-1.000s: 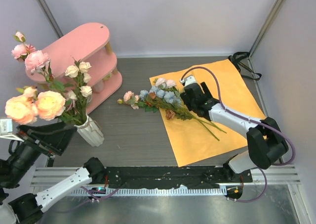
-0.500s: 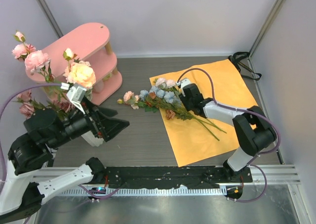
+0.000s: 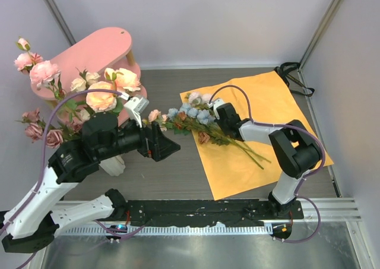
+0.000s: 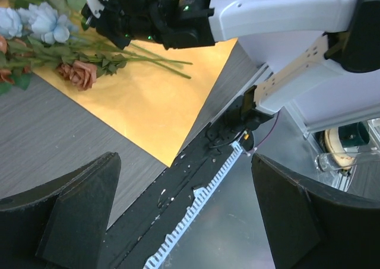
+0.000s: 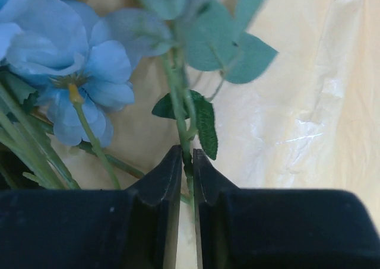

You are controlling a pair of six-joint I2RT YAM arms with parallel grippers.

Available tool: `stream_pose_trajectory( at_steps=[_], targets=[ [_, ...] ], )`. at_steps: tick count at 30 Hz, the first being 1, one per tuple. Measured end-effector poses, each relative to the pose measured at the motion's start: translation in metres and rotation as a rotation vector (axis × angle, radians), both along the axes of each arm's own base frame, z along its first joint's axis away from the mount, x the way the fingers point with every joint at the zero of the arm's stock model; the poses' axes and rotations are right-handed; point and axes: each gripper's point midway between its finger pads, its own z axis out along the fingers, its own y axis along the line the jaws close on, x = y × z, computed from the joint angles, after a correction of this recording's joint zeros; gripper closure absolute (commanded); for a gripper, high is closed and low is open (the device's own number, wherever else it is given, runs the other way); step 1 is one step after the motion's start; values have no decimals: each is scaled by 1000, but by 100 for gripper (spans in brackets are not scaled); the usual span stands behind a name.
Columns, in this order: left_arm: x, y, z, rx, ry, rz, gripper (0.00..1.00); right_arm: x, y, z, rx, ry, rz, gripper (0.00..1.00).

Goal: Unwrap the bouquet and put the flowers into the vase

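Observation:
The bouquet lies unwrapped: the remaining flowers [image 3: 191, 116] rest across the left edge of the flat orange sheet [image 3: 267, 138], blue blooms [image 5: 83, 73] leading. My right gripper [image 3: 218, 110] is shut on one thin green stem [image 5: 185, 132] just below a leaf. Several pink and peach flowers [image 3: 102, 97] stand in the ribbed white vase [image 3: 113, 165], which is partly hidden behind my left arm. My left gripper [image 3: 162, 145] hovers between vase and sheet, open, with nothing between its fingers [image 4: 77, 215]. In the left wrist view the right gripper [image 4: 142, 13] sits over the stems.
A pink three-tier shelf [image 3: 98, 50] stands at the back left behind the vase. The black ribbon [image 3: 294, 73] lies at the sheet's far right corner. The black base rail [image 3: 196, 212] runs along the near edge.
My right gripper has closed on a flower stem. My left arm has swung from the far left toward the middle, now reaching past the vase, its jaws still open.

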Motion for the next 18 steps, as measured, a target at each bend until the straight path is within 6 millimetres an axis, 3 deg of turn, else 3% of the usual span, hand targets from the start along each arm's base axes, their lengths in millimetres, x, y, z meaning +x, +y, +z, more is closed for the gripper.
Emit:
stream_pose_trajectory(
  at_steps=[6,9,13,18],
  targets=[
    [4,-5,-21,43,36,3,4,1,-1,4,-23,-10,23,99],
    [5,-5,-21,44,35,6,4,4,-4,22,-29,-51,23,99],
    [8,-7,-24,54,42,10,4,11,-12,80,-11,-197,-7,99],
    [13,-12,-26,60,48,15,3,13,-18,171,90,-408,-57,99]
  ],
)
